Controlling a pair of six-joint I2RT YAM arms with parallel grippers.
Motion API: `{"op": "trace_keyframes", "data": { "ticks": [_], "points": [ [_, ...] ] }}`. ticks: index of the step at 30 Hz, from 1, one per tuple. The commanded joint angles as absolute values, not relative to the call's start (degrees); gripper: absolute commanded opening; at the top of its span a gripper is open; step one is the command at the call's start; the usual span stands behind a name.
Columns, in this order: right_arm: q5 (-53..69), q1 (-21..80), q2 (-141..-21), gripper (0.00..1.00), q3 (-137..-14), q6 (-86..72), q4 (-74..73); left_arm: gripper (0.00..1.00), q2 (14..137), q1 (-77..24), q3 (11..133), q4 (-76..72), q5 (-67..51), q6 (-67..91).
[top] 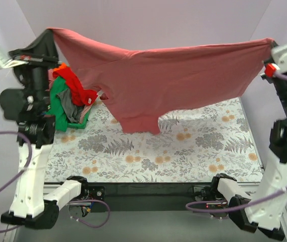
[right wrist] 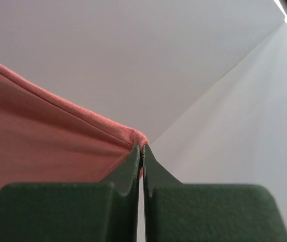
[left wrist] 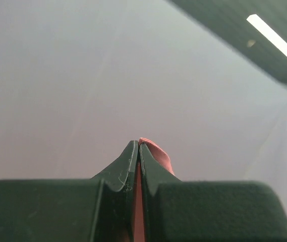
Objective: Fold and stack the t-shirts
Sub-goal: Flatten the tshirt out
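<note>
One dusty salmon-pink cotton t-shirt [top: 173, 75] hangs stretched in the air above the floral-covered table [top: 193, 151]. Two end effectors hold it: the left end effector [left wrist: 138, 146] is clenched on one corner and the right end effector [right wrist: 142, 148] on the opposite corner. One crumpled heap of t-shirts [top: 72, 101], showing red, green, grey and orange cloth, lies at the table's far left. How many shirts are in it cannot be told.

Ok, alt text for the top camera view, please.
A salmon-pink cotton t-shirt hangs stretched in mid-air, the left gripper and right gripper each shut on a corner. A heap of red, green and grey shirts lies on the floral table cover.
</note>
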State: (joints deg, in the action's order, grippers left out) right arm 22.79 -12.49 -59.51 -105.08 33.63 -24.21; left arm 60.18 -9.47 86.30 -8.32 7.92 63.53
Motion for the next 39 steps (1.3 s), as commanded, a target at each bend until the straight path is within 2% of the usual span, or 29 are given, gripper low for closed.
{"op": "trace_keyframes", "data": {
  "ticks": [1, 9, 13, 18, 22, 30, 36, 39],
  "points": [
    [20.4, -12.5, -57.8, 0.01, -111.8, 33.5, -26.1, 0.00, 57.2, -9.0, 89.7, -6.4, 8.1, 65.3],
    [15.1, -12.6, -59.0, 0.01, -126.6, 33.1, -27.2, 0.00, 55.1, -9.1, 104.2, -3.9, 7.0, 65.1],
    [14.7, -12.6, -59.9, 0.01, -129.1, 33.0, -27.2, 0.00, 55.6, -10.0, 107.4, -3.9, 7.4, 64.2],
    [14.3, -12.6, -60.2, 0.01, -128.1, 32.9, -27.2, 0.00, 56.2, -10.9, 105.6, -3.9, 8.4, 63.0],
    [15.1, -12.5, -59.6, 0.01, -121.9, 32.7, -26.2, 0.00, 57.3, -11.1, 101.5, -4.6, 9.1, 62.3],
    [18.1, -12.6, -58.6, 0.01, -96.2, 31.9, -22.0, 0.00, 61.3, -11.1, 85.4, -8.8, 10.1, 61.2],
    [19.4, -12.6, -59.7, 0.01, -76.3, 32.3, -12.6, 0.00, 71.8, -11.1, 72.3, -14.6, 9.1, 61.5],
    [19.2, -12.5, -62.4, 0.01, -71.4, 32.8, -8.4, 0.00, 80.1, -11.0, 70.8, -16.9, 8.1, 62.0]
  ]
}}
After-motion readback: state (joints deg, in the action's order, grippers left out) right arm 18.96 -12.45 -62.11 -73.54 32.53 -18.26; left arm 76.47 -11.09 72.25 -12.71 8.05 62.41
